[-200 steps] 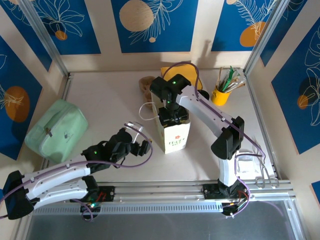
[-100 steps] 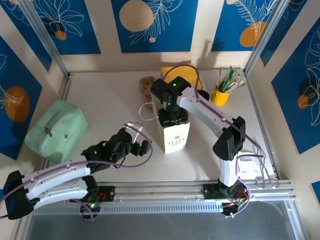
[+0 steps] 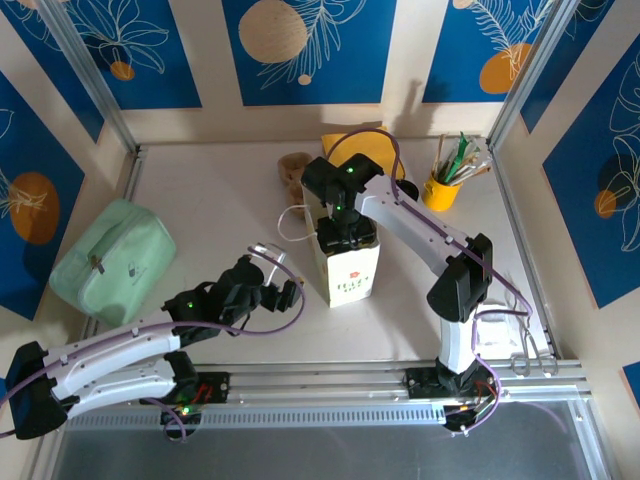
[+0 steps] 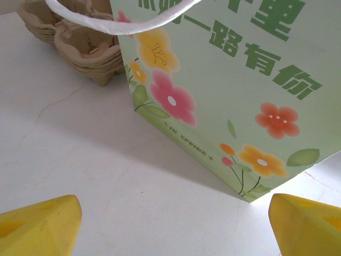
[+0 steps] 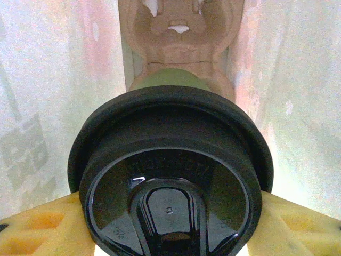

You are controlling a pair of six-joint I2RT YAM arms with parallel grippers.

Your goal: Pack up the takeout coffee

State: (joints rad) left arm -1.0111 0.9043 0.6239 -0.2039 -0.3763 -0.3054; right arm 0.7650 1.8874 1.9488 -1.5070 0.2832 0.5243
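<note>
The takeout coffee [image 5: 170,160] is inside the white paper bag [image 3: 352,272], mid-table, pinched at about lid level btwn the yellow pads [image 5: 40,229] of the right gripper [image 3: 346,234], which reaches down thru the bag's open top. In the right wrist view the black lid faces the cam w/ the greenish side below it. The bag walls sit close on left & right, and a brown cardboard carrier [image 5: 181,32] lies on the bag floor under the cup. Can't tell whether the cup's base touches it. The left gripper [image 3: 288,295] hangs well above the table just near-left of the bag, jaws spread wide w/ nothing btwn them, aimed at the flower-print side, not touching. Spare cup carriers [image 4: 80,45] sit far-left of the bag, a yellow cup w/ sticks [image 3: 441,190] far-right, and a green pouch [image 3: 110,258] well off left. Judgement: mostly done, since the cup is in the bag but not let go. Left to do: seat it in the carrier, open the fingers, and lift the arm out w/o snagging the bag or tipping the cup.
</note>
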